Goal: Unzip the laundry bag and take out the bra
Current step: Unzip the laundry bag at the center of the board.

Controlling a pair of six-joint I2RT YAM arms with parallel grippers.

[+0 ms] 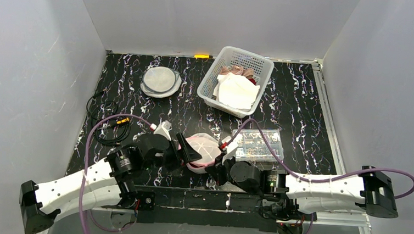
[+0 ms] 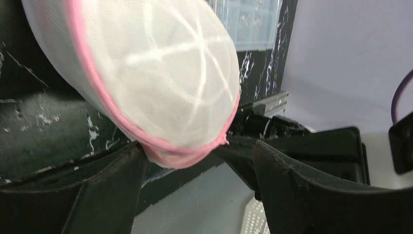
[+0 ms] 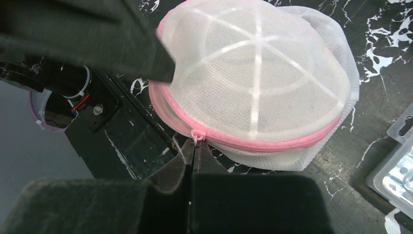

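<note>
Right gripper [image 3: 195, 147] jaws pressed together at the zip pull [image 3: 196, 136]; actual pinch hidden. Left gripper [image 2: 197, 151] jaws spread, bag [image 2: 160, 73] rim between them. Mesh hides contents. Top view only: bag sits at worktop [image 1: 299, 101] near edge, half covered.

The table [image 1: 299, 107] is carrying one pink-zipped laundry bag [image 1: 205, 149], one grey-rimmed round pouch [image 1: 160, 82], one white basket [image 1: 241, 53], one clear plastic box [image 1: 261, 143] and one black cable coil [image 1: 104, 134].

No writing, label or number is legible here — none.
</note>
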